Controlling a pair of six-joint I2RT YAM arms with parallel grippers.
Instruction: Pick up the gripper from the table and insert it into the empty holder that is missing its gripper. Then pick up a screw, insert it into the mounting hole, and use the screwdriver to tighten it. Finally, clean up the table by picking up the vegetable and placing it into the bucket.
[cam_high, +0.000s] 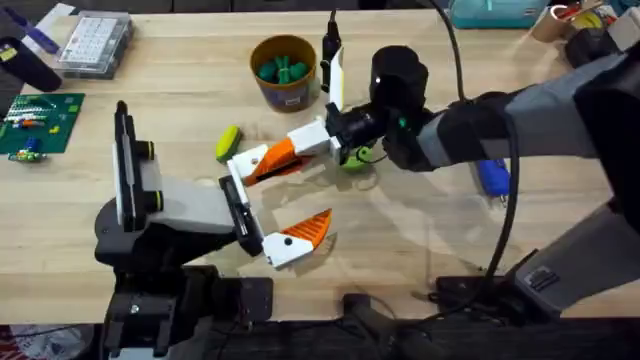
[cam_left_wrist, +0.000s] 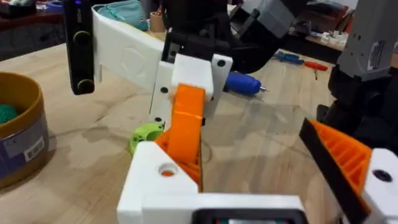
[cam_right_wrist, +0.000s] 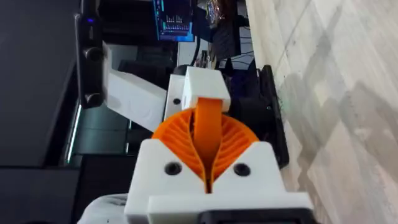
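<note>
Orange-tipped gripper (cam_high: 290, 150) lies slanted, base toward the holder (cam_high: 240, 170), clamped in right gripper (cam_high: 322, 138).

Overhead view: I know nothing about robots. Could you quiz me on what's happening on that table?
1. True or false: the bucket is empty.
2. What is the right gripper shut on? A) the bucket B) the orange-tipped gripper C) a circuit board
3. Which arm carries the white holder, left or right?

Key: 1 false, green items lie inside it; 2 B; 3 left.
</note>
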